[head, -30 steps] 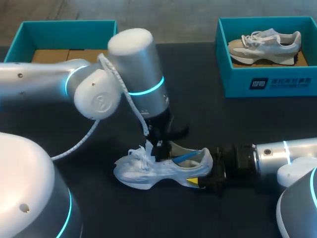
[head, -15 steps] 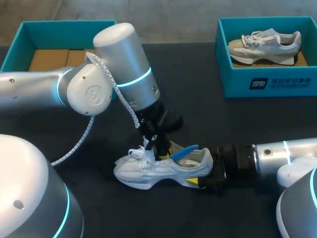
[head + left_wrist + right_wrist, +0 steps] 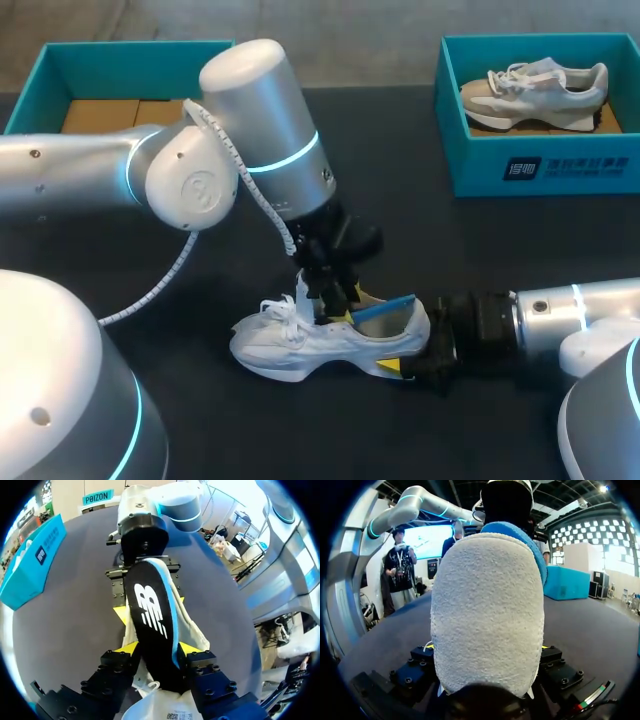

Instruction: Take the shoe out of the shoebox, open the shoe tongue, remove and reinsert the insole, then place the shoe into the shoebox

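Seeing the shoe [image 3: 300, 345] out on the black table [image 3: 480, 250], sole down, toe toward my left, heel toward my right, about mid-table and toward the near edge. Gripping its heel with the right gripper [image 3: 415, 362], coming in low from the right: fingers a little apart, one on each side of the heel, both touching, so clamped on the shoe. Matches the right wrist view: fuzzy heel collar of the shoe [image 3: 487, 610] filling the gap between the fingers, yellow tips barely peeking out on either side. Gripping the insole [image 3: 385, 310] with the left gripper [image 3: 335, 305], reaching down from above over the shoe opening, just behind the laces. Closed to a narrow gap on the insole [image 3: 150, 610] in the left wrist view, yellow fingertips [image 3: 128, 648] pressed against its two long edges, black face with white logo showing, blue rim along one side. Reads as tilted: front end down inside the shoe between the fingers, heel end raised above the collar and pointing toward the right gripper [image 3: 145, 535]. Cannot tell how deep the front end sits. Also noting two teal boxes along the far edge: far-left shoebox [image 3: 130, 50] with a brown cardboard floor, far-right shoebox [image 3: 480, 160] with a second shoe [image 3: 535, 88] lying in it. Both well apart from the grippers.
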`<state>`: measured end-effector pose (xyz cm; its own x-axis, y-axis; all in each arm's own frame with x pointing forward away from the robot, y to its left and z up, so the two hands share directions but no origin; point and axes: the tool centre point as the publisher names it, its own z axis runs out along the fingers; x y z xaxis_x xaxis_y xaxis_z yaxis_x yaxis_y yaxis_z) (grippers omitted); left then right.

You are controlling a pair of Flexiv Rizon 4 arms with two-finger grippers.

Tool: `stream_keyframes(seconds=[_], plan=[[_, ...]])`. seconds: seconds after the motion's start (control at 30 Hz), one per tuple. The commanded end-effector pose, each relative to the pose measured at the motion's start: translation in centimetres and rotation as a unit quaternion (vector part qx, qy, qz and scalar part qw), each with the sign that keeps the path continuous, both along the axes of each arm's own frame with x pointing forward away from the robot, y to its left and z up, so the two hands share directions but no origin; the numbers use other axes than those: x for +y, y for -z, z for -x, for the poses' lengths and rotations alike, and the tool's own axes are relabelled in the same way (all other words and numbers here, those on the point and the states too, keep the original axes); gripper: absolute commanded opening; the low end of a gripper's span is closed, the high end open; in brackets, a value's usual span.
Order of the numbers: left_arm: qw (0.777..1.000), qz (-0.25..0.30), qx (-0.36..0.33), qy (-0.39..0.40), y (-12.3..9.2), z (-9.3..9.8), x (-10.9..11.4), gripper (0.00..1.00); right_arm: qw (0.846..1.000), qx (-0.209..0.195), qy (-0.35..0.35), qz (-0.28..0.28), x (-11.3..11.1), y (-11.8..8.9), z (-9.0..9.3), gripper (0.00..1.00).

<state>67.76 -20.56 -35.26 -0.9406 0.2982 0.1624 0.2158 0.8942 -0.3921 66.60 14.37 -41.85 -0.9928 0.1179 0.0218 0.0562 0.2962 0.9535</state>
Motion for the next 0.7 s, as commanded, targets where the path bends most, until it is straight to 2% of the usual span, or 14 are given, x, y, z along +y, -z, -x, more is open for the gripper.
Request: stream_keyframes(seconds=[0.03,0.2,0.7], plan=[[0.999,0.004,-0.032,-0.011,-1.4,1.1,0.7,0.48,1.0,-0.001,0.001,0.001,0.1,0.0,0.1,0.0],[0.996,0.001,-0.084,-0.027,-2.5,1.5,0.6,0.49,1.0,-0.001,0.001,0.001,0.1,0.0,0.1,0.0],[0.99,0.005,-0.139,-0.036,-4.1,2.2,0.0,0.49,1.0,-0.001,0.001,0.001,0.1,0.0,0.1,0.0]])
